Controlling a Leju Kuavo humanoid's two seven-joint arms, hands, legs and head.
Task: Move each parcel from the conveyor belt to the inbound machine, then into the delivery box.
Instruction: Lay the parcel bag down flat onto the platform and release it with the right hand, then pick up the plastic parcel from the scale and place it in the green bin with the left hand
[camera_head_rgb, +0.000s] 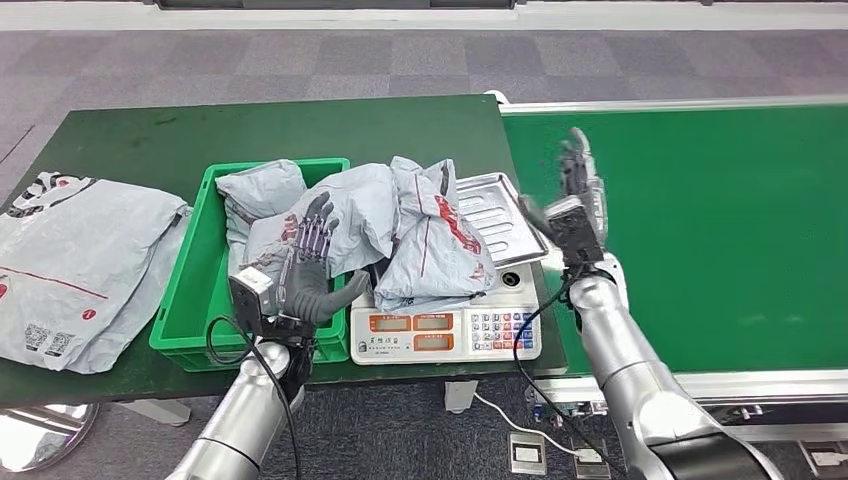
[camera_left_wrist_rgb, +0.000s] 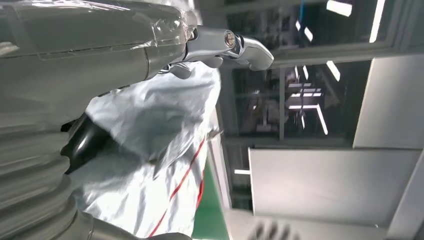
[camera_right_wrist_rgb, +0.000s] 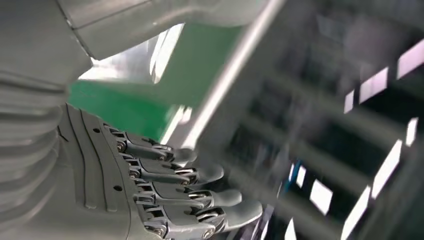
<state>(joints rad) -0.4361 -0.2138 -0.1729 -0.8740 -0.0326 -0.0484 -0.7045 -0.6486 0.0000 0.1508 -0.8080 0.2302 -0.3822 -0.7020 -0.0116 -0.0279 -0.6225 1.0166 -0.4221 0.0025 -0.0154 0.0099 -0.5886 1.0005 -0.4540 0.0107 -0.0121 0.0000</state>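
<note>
While the left hand (camera_head_rgb: 308, 265) stands upright over the green crate (camera_head_rgb: 190, 290), its fingers spread against a grey parcel (camera_head_rgb: 345, 215) and gripping nothing, that parcel slumps across the crate's rim toward the weighing scale (camera_head_rgb: 445, 330). A second grey parcel (camera_head_rgb: 432, 245) with red print lies on the scale, partly covering its steel tray (camera_head_rgb: 500, 210). More grey parcels (camera_head_rgb: 262, 190) sit inside the crate, and a flat grey bag (camera_head_rgb: 85, 265) lies on the dark green counter (camera_head_rgb: 300, 125) beside it. The right hand (camera_head_rgb: 578, 200) is raised at the edge of the green conveyor belt (camera_head_rgb: 720, 230), fingers straight and apart, holding nothing.
</note>
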